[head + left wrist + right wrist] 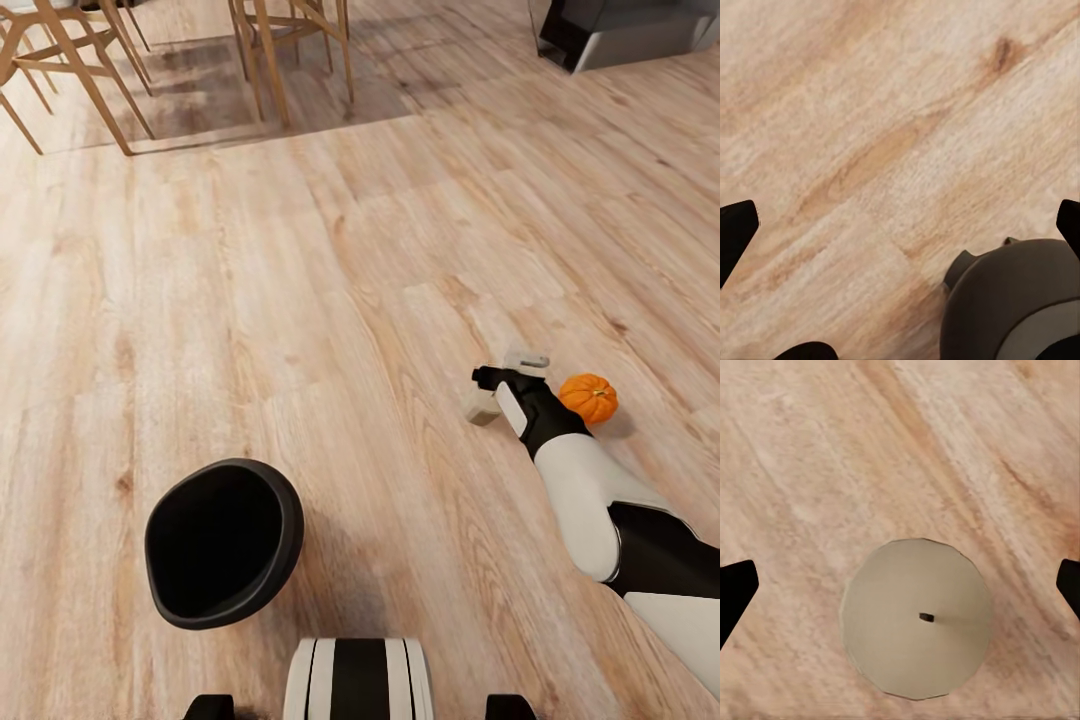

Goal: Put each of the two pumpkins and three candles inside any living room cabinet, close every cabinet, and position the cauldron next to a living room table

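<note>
Candle pickup, floor stage: right tool (505, 385) spread wide above candle (916, 617), nothing gripped
Descent and closing judged next; pumpkin (588, 396) lies beside

Pale wood floor (870, 112), with perhaps the dark cauldron (1012, 300) at one corner.

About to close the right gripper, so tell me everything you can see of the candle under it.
The candle is a short cream cylinder with a pale flat round top and a tiny dark wick at its centre. It stands upright on the wood floor, alone, nothing else touching it. The right gripper hangs above it, jaws wide to either side.
</note>
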